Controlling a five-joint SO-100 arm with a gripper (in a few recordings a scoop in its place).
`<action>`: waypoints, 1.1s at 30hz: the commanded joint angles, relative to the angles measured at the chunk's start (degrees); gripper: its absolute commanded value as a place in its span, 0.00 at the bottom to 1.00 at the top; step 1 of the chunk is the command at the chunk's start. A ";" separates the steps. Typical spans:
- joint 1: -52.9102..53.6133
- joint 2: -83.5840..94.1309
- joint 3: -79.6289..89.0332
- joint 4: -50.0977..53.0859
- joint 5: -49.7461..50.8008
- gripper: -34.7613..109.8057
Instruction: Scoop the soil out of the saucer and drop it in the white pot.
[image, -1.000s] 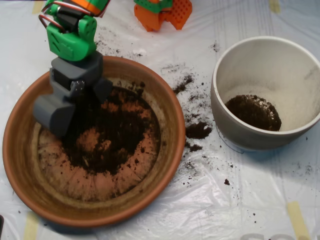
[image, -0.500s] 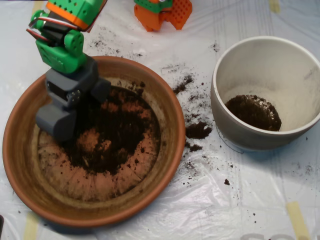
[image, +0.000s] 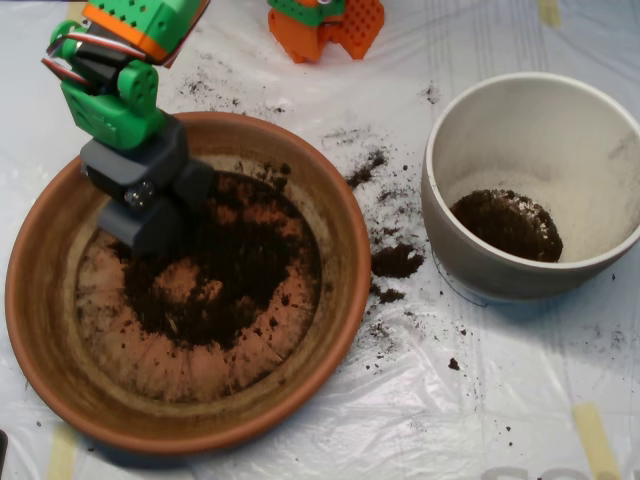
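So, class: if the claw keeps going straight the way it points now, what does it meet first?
Most likely the soil in the saucer; the claw points down into it, though depth is unclear from above.

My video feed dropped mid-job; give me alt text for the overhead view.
A grey scoop sits low over the soil at the upper left of a terracotta saucer. To the right, a white pot holds a small mound of soil, with spilled crumbs on the plastic sheet between them.
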 joint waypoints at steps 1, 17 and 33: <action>0.09 3.78 -0.09 0.79 0.44 0.24; -12.30 18.46 -8.70 11.16 4.39 0.24; -29.97 32.96 -17.49 19.69 1.76 0.24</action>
